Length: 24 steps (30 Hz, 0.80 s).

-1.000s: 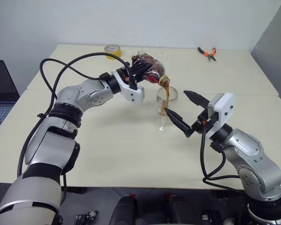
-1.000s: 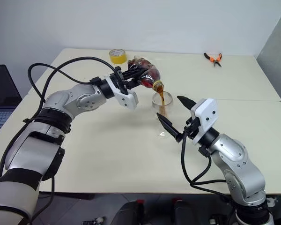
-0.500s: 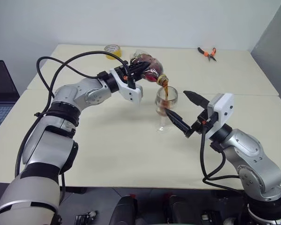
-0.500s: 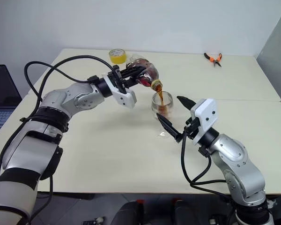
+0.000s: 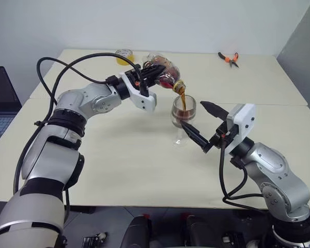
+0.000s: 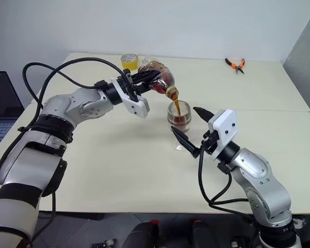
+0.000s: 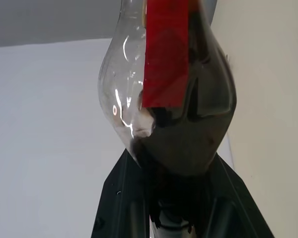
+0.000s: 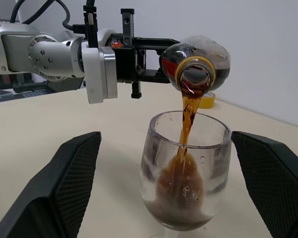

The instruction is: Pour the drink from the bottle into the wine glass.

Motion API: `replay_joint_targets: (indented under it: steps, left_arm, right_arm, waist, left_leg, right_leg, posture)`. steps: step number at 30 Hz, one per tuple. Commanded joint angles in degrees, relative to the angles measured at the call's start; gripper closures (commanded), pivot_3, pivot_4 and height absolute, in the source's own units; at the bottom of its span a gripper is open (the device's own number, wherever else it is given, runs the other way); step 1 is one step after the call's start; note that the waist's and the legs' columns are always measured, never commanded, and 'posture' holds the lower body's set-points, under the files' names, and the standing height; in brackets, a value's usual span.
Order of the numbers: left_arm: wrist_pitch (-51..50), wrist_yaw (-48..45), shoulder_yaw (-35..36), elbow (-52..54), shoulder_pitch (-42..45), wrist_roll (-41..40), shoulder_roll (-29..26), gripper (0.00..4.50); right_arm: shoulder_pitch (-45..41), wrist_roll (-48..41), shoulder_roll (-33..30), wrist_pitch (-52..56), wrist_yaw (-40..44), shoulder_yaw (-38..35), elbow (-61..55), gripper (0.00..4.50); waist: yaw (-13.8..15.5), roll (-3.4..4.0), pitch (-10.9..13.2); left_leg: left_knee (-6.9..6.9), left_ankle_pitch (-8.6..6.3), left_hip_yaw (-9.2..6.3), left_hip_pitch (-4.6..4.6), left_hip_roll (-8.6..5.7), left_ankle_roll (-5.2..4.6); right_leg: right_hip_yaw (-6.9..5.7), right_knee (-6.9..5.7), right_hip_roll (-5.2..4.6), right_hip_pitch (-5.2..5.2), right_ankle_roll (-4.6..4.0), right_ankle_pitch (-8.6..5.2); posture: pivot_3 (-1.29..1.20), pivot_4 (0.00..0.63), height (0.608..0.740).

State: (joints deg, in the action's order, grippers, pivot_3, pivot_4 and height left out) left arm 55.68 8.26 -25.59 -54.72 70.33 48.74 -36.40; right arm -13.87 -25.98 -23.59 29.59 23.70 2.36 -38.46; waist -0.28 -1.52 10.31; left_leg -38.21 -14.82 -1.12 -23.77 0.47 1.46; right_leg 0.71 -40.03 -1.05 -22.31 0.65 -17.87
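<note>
While you look through the head camera, you see the left gripper (image 5: pixel 147 76) pinching the bottle (image 5: pixel 163 73) by its body, tilted mouth-down over the wine glass (image 5: pixel 182 121). A thin stream of the drink (image 5: pixel 182 98) falls from the bottle's mouth into the bowl, which stands upright on the cream table (image 5: pixel 119 155) and is partly filled with dark liquid. Your right gripper (image 5: pixel 200 124) sits just beside the glass, its two black fingers spread wide, one near the stem and one on the far side of the bowl, neither closed on it. At the table's far edge lie a yellow tape roll (image 5: pixel 124 54) and orange-handled pliers (image 5: pixel 229 58), well apart from each other. A laptop (image 5: pixel 0 103) rests off to your left.

From the left wrist, you see the bottle (image 7: pixel 174 94) clamped between the black fingers (image 7: pixel 119 203), its red label strip (image 7: pixel 164 54) facing the camera and dark liquid pooled inside.

From the right wrist, the glass (image 8: pixel 186 173) stands between the parted finger pads (image 8: pixel 54 188), apart from both, with the stream landing in the bowl.
</note>
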Motion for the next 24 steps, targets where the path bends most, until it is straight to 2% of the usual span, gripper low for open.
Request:
replay_joint_targets:
  steps: [1, 16, 24]
  left_arm:
    - [0.2, 1.7, 0.6, 1.2, 2.4, -0.4, -1.1, 3.85]
    - [-0.3, 1.9, 0.5, 1.0, 2.3, -0.5, -1.2, 3.85]
    - [0.0, -0.7, 1.3, 1.4, 0.5, -3.4, -0.3, 3.85]
  right_arm:
    - [-0.2, -0.2, 0.1, -0.8, 0.4, -0.3, -1.0, 0.0]
    - [-0.1, -0.4, -0.2, -0.5, 0.7, -0.4, -1.2, 0.0]
    - [-0.2, -0.5, -0.3, -0.4, 0.8, -0.5, -1.3, 0.0]
  waist:
    - [0.0, 0.0, 0.0]
    - [0.0, 0.0, 0.0]
    - [0.0, 0.0, 0.0]
  left_leg:
    - [0.0, 0.0, 0.0, 0.0, 0.0, 0.0]
    - [-0.01, 0.0, 0.0, 0.0, 0.0, 0.0]
    - [-0.03, 0.0, 0.0, 0.0, 0.0, 0.01]
  right_leg:
    - [0.0, 0.0, 0.0, 0.0, 0.0, 0.0]
    - [0.0, -0.01, 0.0, 0.0, 0.0, 0.0]
    - [0.01, -0.03, 0.0, 0.0, 0.0, 0.0]
  posture:
    - [0.0, 0.15, 0.74]
    - [0.0, 0.15, 0.74]
    - [0.0, 0.15, 0.74]
